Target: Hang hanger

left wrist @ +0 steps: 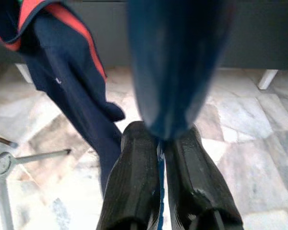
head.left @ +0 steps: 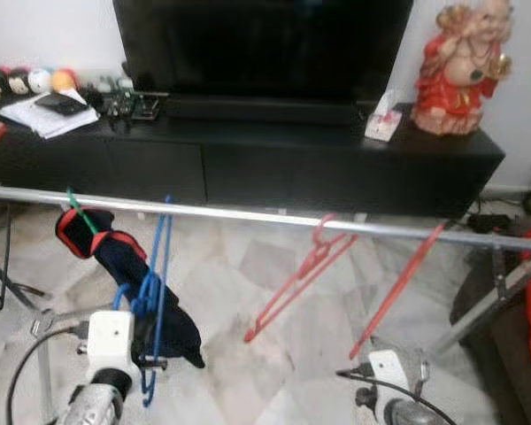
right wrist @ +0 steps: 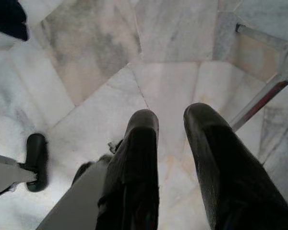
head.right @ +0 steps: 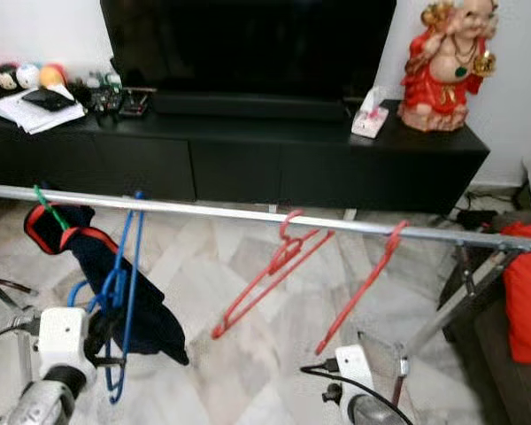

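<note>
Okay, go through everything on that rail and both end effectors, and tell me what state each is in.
Blue hanger: not yet hooked on the rail, gripped near its hook.
Left end effector: shut on blue hanger.
Two red hangers: hooked on, hanging tilted.
Navy garment: hanging from green hanger.
Right end effector: open, holding nothing.

2 red hangers [head.left: 305,270] crowd the rail [head.left: 248,215]; navy garment [head.left: 115,266] blocks left.

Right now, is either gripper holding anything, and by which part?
The left gripper is shut on the blue hanger, gripping it near the hook while the hook is off the rail. The right gripper is open, holding nothing.
</note>
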Tool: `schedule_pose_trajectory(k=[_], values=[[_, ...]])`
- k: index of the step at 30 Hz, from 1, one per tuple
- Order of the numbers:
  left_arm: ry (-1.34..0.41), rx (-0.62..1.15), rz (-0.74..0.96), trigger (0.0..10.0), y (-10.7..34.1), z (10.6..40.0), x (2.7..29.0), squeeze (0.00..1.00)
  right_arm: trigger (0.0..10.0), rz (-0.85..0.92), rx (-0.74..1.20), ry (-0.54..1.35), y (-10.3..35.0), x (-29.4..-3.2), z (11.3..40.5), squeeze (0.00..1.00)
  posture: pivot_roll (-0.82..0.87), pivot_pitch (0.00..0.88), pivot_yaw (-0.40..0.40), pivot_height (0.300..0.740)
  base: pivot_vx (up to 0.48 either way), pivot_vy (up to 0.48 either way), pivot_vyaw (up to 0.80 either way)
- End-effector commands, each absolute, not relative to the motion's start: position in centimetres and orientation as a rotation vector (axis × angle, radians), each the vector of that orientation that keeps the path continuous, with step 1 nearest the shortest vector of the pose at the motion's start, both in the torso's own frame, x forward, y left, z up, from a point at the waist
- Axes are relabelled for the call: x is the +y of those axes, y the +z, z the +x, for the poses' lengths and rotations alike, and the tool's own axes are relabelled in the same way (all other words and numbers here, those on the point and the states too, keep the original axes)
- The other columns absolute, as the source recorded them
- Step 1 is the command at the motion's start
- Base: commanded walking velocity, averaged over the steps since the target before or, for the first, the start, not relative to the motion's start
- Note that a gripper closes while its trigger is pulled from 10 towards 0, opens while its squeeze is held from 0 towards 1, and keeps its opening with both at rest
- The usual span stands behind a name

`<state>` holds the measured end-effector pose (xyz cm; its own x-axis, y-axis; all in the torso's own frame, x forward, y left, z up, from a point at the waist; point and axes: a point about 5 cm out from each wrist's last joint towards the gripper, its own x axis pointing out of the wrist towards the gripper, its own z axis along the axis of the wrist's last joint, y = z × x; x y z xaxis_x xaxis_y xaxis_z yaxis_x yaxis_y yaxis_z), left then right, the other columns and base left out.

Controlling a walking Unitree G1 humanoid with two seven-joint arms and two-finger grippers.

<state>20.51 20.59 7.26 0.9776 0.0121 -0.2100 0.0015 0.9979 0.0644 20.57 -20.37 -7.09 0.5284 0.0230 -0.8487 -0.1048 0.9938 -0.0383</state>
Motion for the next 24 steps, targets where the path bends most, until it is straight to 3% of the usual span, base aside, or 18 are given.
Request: schedule_pose_trajectory(k=[1, 16, 24], values=[[-0.021, 0.214, 0.082, 10.0, 7.4, 20.5, 20.1, 0.0, 10.0, -0.097, 1.021, 0.065, -7.1, -20.9, 20.3, 0.0, -0.03, 0.0, -0.025, 0.74, 0.0, 0.0, 0.0], [-0.048, 0.209, 0.085, 10.0, 7.3, 20.7, 19.8, 0.0, 10.0, -0.104, 1.024, 0.071, -7.2, -20.9, 20.3, 0.0, -0.02, 0.0, -0.026, 0.74, 0.0, 0.0, 0.0], [0.01, 0.237, 0.104, 10.0, 6.7, 21.7, 20.9, 0.0, 10.0, -0.106, 1.023, 0.074, -7.1, -20.9, 20.4, 0.0, -0.01, 0.0, -0.036, 0.74, 0.0, 0.0, 0.0]])
